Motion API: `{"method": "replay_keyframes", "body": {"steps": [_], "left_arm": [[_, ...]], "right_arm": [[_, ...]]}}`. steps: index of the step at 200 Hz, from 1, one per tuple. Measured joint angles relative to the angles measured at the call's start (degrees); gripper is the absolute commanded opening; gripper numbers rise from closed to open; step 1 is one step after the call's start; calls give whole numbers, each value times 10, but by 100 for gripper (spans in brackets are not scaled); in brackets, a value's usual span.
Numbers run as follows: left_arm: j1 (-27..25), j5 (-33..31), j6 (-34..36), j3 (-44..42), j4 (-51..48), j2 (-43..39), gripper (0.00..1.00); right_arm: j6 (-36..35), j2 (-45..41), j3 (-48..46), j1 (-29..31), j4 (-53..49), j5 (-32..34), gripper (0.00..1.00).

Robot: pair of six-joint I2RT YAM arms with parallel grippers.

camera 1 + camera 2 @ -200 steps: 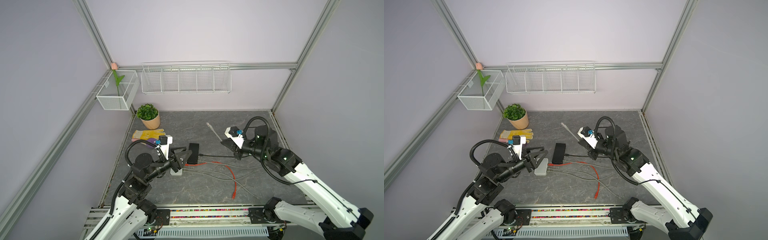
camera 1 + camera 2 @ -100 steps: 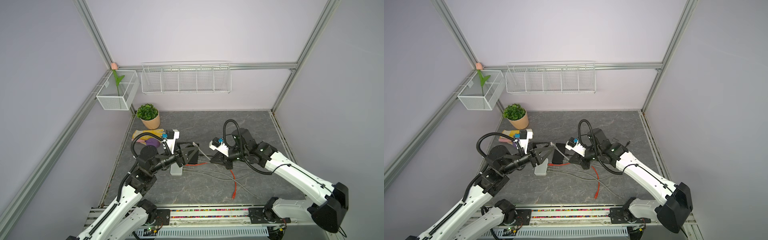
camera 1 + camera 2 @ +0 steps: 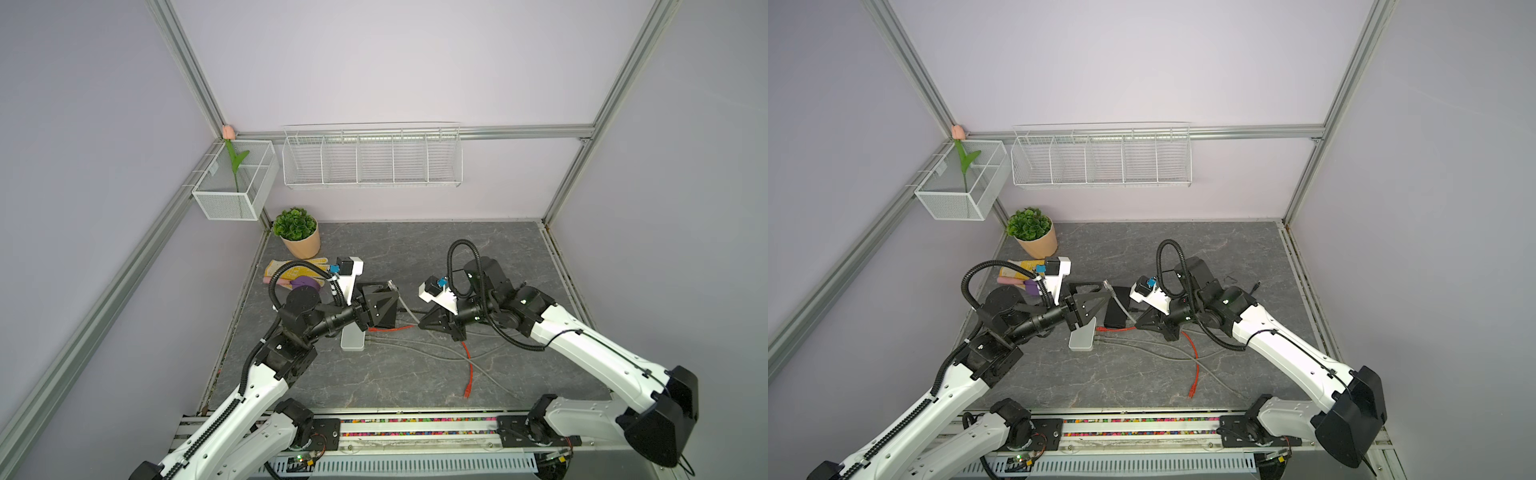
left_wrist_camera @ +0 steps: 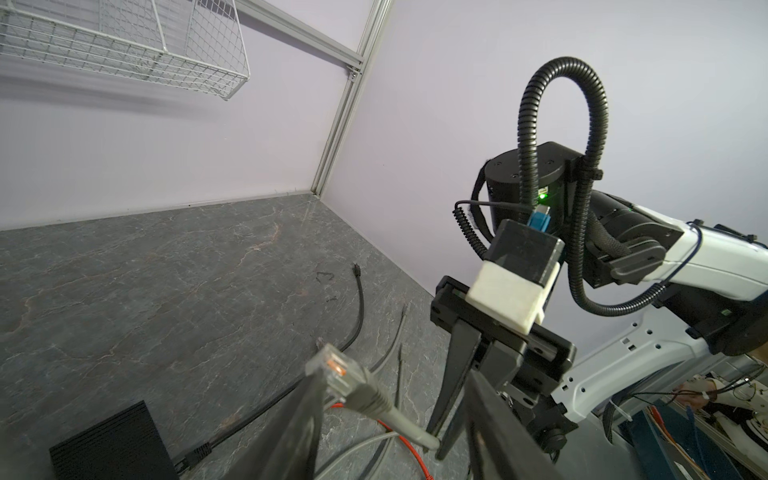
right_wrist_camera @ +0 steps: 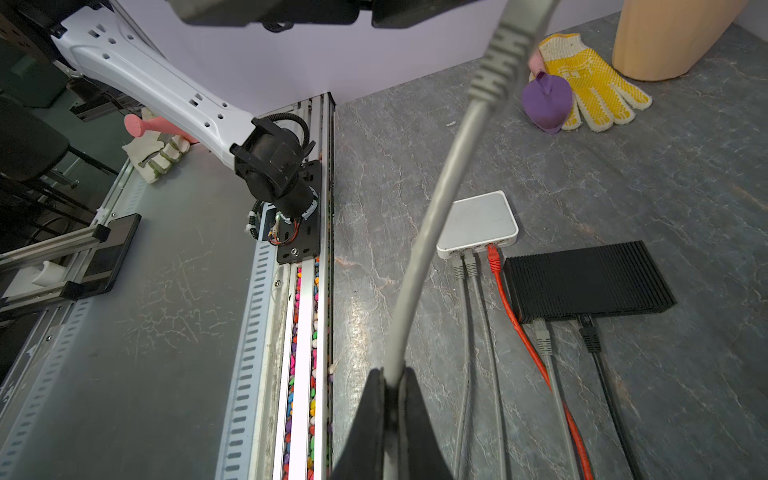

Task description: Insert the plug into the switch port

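Right tool (image 5: 392, 376) clenched on grey cable (image 5: 419, 257) behind the plug (image 4: 332, 365). I see plug raised, touching one finger (image 4: 301, 415) of released left tool (image 4: 395, 372), apart from white switch (image 5: 478, 224) on the surface (image 5: 623, 187).

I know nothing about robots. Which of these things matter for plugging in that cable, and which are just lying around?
In the job: plug on the grey cable; right end effector pinching that cable; open left end effector either side of the plug; white switch.

Probably just lying about: black box (maybe another switch), red cable, potted plant, yellow glove, purple object, wire baskets.
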Motion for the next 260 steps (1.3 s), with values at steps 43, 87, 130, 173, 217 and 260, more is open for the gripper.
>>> {"method": "replay_keyframes", "body": {"steps": [43,87,130,173,217,260], "left_arm": [[0,-15,5,0,-7,-7,60],[0,-27,4,0,-7,-20,60],[0,-20,-2,0,-6,-16,44],[0,-10,-2,0,-5,-15,23],[-1,-6,-6,-1,-6,-16,2],[0,-9,-4,-1,-6,-23,0]], "right_arm": [[0,0,0,0,3,-9,7],[0,-1,0,2,11,-26,7],[0,0,0,7,13,-34,7],[0,6,0,8,12,-30,7],[7,27,5,8,12,-5,9],[15,38,24,9,5,14,16]]}}
